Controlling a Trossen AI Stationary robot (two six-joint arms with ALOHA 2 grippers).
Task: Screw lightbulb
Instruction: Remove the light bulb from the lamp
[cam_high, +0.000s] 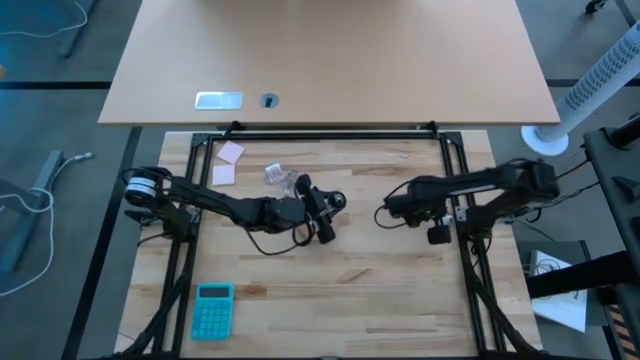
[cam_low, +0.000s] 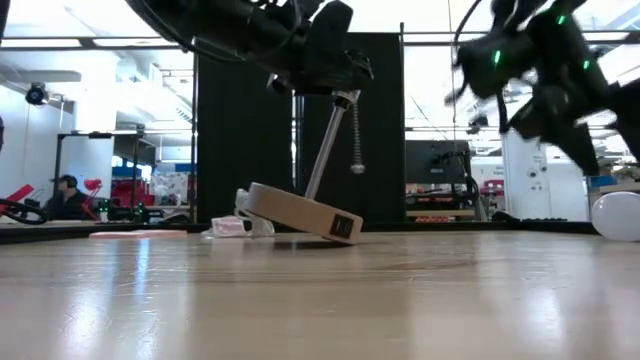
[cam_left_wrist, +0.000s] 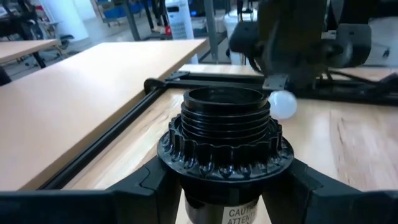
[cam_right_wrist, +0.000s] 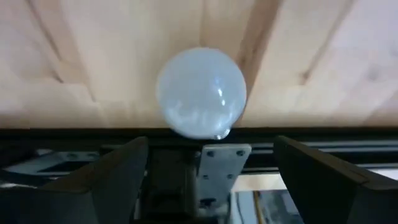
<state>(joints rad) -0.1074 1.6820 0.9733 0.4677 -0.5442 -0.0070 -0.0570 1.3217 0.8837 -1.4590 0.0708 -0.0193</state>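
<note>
My left gripper (cam_high: 322, 207) is at the table's middle, shut on the black ribbed socket (cam_left_wrist: 227, 130) of the round wooden disc (cam_low: 298, 212). The disc stands tilted in the low view. The small frosted white lightbulb (cam_right_wrist: 200, 93) lies on the table, also seen in the low view (cam_low: 618, 216) and the left wrist view (cam_left_wrist: 283, 103). My right gripper (cam_high: 388, 210) hovers just above the bulb, open, its two fingers (cam_right_wrist: 118, 177) spread wide on either side of it and clear of it. My left gripper pinches the socket's lower body (cam_left_wrist: 186, 199), under its toothed collar, between its two fingers, one on each side. The socket's open mouth points mostly upward. The disc hangs tilted, its lower edge (cam_low: 340, 230) at or near the table.
A crumpled clear wrapper (cam_high: 279, 176) and two pink notes (cam_high: 227, 163) lie at the far left of the board. A teal calculator (cam_high: 212, 308) lies near the front left. Black frame rails (cam_high: 455, 190) border the work area.
</note>
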